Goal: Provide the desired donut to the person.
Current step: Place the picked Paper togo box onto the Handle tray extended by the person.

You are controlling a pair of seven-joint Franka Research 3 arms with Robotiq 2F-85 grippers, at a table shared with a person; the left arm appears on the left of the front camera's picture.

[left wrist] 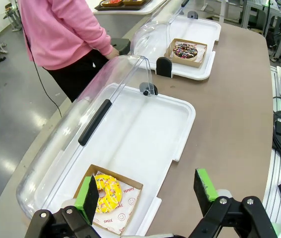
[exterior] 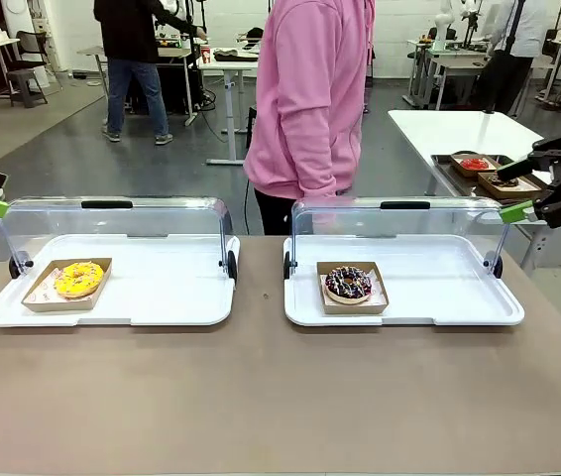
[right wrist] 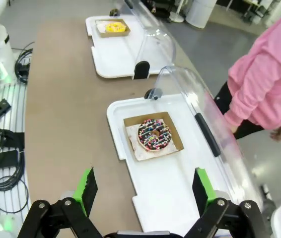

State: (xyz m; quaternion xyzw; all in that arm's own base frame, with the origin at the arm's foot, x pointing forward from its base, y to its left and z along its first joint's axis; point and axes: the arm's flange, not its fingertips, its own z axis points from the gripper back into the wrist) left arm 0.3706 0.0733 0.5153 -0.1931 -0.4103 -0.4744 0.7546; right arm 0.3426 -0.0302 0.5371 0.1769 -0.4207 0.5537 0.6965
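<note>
Left gripper [left wrist: 148, 191] and right gripper [right wrist: 145, 191], at each frame's bottom, gape wide, holding and touching nothing.

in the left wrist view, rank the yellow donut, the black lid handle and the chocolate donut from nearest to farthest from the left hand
1. Yellow donut, in its box right by the left hand's finger.
2. Black lid handle, on the near clear lid, mid-picture.
3. Chocolate donut, in the far tray at the top.

Two donuts [exterior: 79, 279] on two white trays [exterior: 162, 297], two clear lids [exterior: 112, 223], one person [exterior: 310, 99].
</note>
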